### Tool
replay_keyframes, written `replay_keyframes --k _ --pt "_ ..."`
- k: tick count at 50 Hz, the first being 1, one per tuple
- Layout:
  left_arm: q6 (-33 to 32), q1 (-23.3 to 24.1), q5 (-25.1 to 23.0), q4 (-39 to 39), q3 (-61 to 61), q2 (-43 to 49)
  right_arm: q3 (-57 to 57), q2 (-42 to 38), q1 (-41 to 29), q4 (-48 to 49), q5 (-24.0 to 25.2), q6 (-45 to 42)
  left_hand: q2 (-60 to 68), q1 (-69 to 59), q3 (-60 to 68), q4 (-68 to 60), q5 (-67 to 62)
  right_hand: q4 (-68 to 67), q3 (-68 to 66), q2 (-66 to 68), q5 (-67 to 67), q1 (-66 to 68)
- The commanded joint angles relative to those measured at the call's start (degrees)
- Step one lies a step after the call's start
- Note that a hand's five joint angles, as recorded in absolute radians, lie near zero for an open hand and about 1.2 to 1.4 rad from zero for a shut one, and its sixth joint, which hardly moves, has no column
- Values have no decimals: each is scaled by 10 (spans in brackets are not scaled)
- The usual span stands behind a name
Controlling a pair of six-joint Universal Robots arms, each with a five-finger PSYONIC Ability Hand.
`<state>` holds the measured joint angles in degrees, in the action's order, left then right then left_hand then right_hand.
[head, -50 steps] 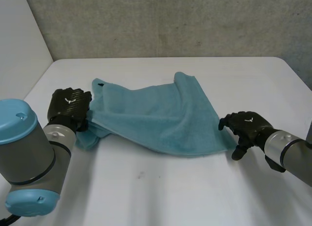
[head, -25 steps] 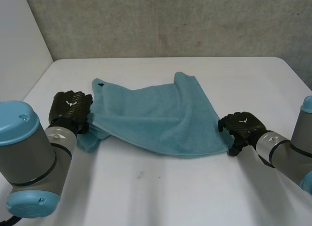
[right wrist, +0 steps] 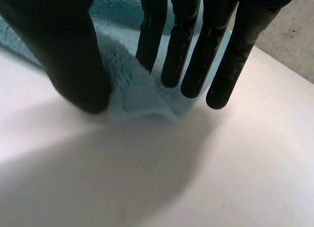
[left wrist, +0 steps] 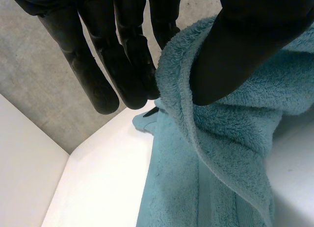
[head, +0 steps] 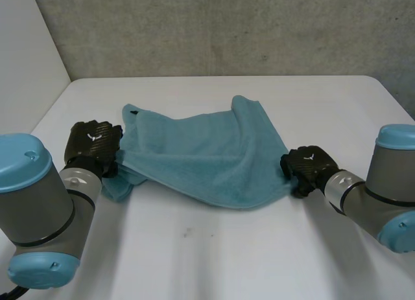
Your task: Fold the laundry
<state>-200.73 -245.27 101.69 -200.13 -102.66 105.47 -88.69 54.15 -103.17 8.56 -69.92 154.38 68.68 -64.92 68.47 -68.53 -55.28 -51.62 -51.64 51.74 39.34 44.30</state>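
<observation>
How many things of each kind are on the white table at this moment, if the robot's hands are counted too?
Teal towel: 1
Black hands: 2, the left hand and the right hand
Total: 3

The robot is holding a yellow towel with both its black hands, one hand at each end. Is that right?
Not quite. The towel is blue, not yellow, as the head view shows. The rest is right: the left hand pinches one end of it and the right hand pinches the other end.
</observation>
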Motion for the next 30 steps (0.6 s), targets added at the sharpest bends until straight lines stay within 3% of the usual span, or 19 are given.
replay_keyframes --k 1,6,8,9,10,12,13,15,17,30 --pt "-1 0 0 0 0 8 24 -6 -16 3 -14 12 113 -151 115 -115 -147 -284 -284 283 307 357" --pt "0 0 -1 -1 0 19 19 6 -12 15 -19 43 113 -151 115 -115 -147 -284 -284 283 307 357" --pt "1 0 -1 0 0 25 19 19 -8 15 -24 54 53 -90 55 -54 -87 -284 -284 283 307 357" --pt "0 1 -2 0 -1 29 16 39 -7 15 -31 65 -69 31 -67 67 35 -284 -284 283 307 357" --pt "0 1 -2 0 -1 29 13 56 -7 12 -36 75 -70 32 -68 68 36 -284 -284 283 307 357" --pt "-1 1 -3 1 -4 35 14 66 -5 11 -40 80 -339 302 -337 338 305 -284 -284 283 307 357" --pt "-1 1 -3 1 -4 35 14 66 -4 11 -40 80 -341 303 -339 339 307 -284 -284 283 307 357" --pt "-3 1 -3 4 -8 35 10 72 22 10 -47 80 -492 454 -489 490 458 -284 -284 283 307 357" --pt "-3 1 -4 8 -9 35 8 74 45 8 -51 76 -564 526 -562 562 530 -284 -284 283 307 357" --pt "0 -3 -61 47 -7 24 20 71 141 8 -56 40 -575 537 -572 573 541 -284 -284 283 307 357"
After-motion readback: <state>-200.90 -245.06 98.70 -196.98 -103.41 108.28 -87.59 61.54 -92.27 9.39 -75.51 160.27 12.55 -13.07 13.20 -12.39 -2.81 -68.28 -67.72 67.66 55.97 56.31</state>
